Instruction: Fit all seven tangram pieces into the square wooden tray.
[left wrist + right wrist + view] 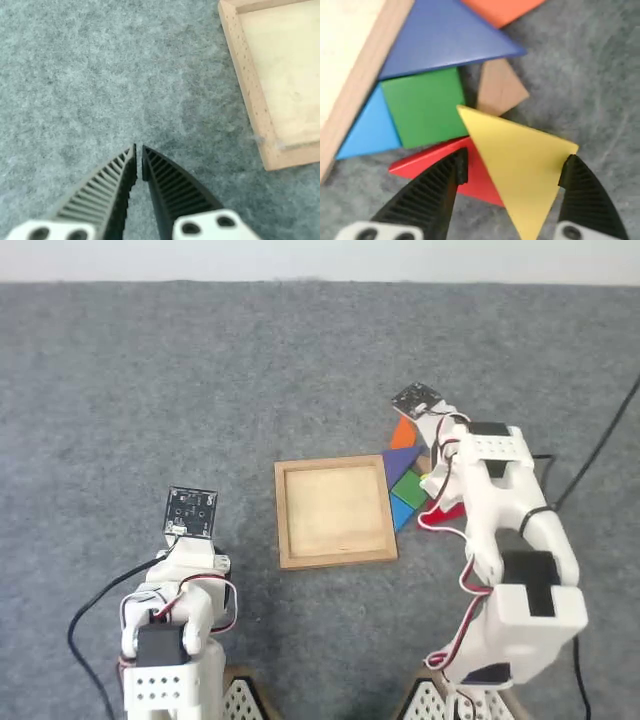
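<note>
Grey carpet [150, 360]; tray [281, 515] unfilled. Beside tray, right gripper [515, 167] spread wide astride yellow triangle [520, 165], probably squaring for a pinch. On tray's opposite side, left gripper [139, 150] near-closed, holding nothing, parked.

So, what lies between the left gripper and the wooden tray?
Bare grey carpet, from the left gripper to the tray, in the left wrist view.
</note>
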